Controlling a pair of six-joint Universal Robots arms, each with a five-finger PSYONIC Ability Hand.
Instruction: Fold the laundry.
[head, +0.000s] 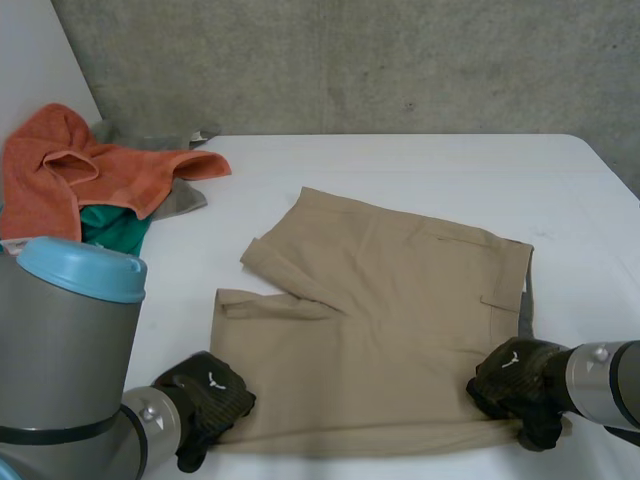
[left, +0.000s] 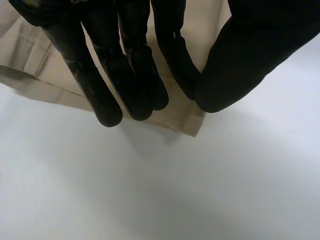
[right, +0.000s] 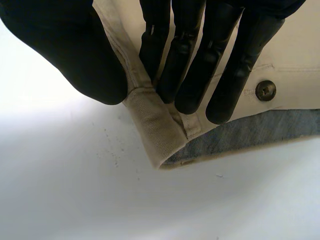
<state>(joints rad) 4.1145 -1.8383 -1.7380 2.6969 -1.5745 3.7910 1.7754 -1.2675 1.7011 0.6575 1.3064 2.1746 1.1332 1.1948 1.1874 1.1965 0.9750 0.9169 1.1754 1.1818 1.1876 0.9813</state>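
Shorts (head: 390, 310), khaki, lie spread flat on the table (head: 420, 170), with no fold made yet, I judge; the orange towel (head: 60, 170) pile waits too. Your left hand (head: 205, 400) pinches the near hem corner, your right hand (head: 515, 380) the near waistband corner, fingers straight against thumbs.
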